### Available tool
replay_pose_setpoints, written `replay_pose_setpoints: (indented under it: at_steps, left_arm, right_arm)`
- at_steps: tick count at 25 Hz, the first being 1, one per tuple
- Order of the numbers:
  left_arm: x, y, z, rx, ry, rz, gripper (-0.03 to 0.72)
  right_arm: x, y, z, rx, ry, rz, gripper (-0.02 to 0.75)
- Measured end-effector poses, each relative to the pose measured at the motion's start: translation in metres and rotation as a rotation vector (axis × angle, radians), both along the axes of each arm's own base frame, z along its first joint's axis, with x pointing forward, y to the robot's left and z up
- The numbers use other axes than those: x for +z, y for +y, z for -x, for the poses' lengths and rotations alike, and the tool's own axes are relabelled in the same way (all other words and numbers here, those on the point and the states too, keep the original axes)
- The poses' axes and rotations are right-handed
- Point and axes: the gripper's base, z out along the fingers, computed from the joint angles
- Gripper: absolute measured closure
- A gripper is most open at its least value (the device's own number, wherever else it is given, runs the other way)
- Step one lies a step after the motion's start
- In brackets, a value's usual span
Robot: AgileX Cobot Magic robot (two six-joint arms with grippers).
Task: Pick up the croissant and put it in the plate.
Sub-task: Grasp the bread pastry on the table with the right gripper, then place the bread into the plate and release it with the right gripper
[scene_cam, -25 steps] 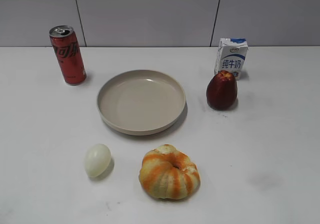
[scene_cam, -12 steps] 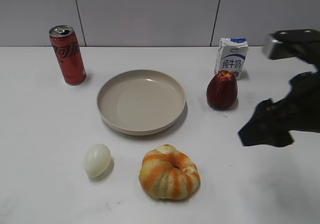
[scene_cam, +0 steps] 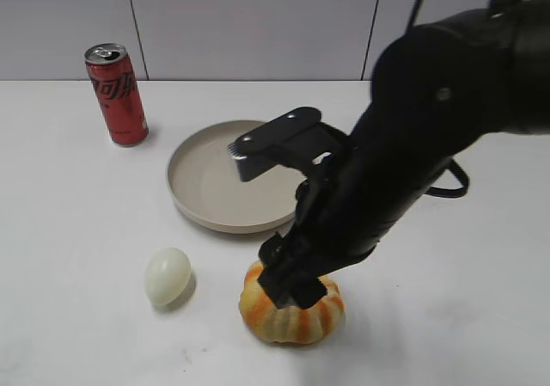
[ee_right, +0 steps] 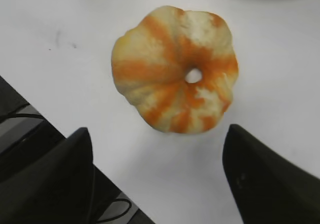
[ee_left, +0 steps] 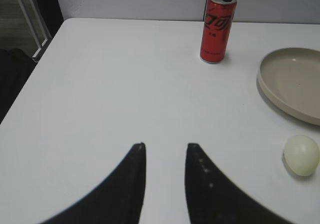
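Far left: the left gripper, jaws slightly apart, idle above bare table.
Middle: plate waits behind the croissant.
Right: the right gripper gapes wide over the croissant, seemingly to straddle it.

Round pale-yellow, orange-striped croissant: upper part covered by black right arm (exterior view). Round beige raised-rim plate: right side hidden there; cut by left-wrist frame edge.
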Motion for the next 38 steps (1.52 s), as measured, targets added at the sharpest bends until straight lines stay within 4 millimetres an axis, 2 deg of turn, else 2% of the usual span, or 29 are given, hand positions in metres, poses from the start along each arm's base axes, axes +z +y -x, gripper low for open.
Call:
replay_pose_setpoints:
  at_steps: [5,10,12,15,19,20,22,24,26,31,33,35,38]
  left_arm:
    - [0.0,0.0,0.0,0.0,0.0,0.0,0.489]
    - [0.0,0.0,0.0,0.0,0.0,0.0,0.489]
    - [0.0,0.0,0.0,0.0,0.0,0.0,0.489]
    - [0.0,0.0,0.0,0.0,0.0,0.0,0.489]
    - [0.0,0.0,0.0,0.0,0.0,0.0,0.489]
    - [0.0,0.0,0.0,0.0,0.0,0.0,0.489]
    - [0.0,0.0,0.0,0.0,0.0,0.0,0.489]
    - [0.0,0.0,0.0,0.0,0.0,0.0,0.489]
    - [0.0,0.0,0.0,0.0,0.0,0.0,0.489]
    - [0.0,0.0,0.0,0.0,0.0,0.0,0.489]
    - [0.0,0.0,0.0,0.0,0.0,0.0,0.489]
    - [0.0,0.0,0.0,0.0,0.0,0.0,0.489]
    - [0.0,0.0,0.0,0.0,0.0,0.0,0.489]
  right_arm:
    - [-0.024,0.024,-0.011,0.023,0.006,0.04,0.142]
    - [-0.053,0.032,-0.019,0.031,0.036,0.095,0.161]
    - [-0.062,0.033,-0.019,0.032,0.051,0.113,0.195]
    - [-0.069,0.033,-0.019,0.03,0.066,0.125,0.316]
    - [-0.069,0.034,-0.019,0.03,0.065,0.124,0.591]
    - [-0.069,0.034,-0.019,0.03,0.066,0.125,0.638]
    - [-0.068,0.034,-0.019,0.031,0.07,0.128,0.638]
    - [-0.063,0.034,-0.018,0.036,0.084,0.138,0.638]
    - [-0.049,0.034,-0.017,0.044,0.1,0.145,0.638]
    - [0.015,0.044,-0.026,0.051,0.022,0.04,0.638]
    - [0.037,0.049,-0.036,0.041,-0.019,-0.009,0.638]
    - [0.051,0.049,-0.051,0.016,-0.054,-0.041,0.638]
    - [0.056,0.048,-0.084,-0.043,-0.087,-0.066,0.638]
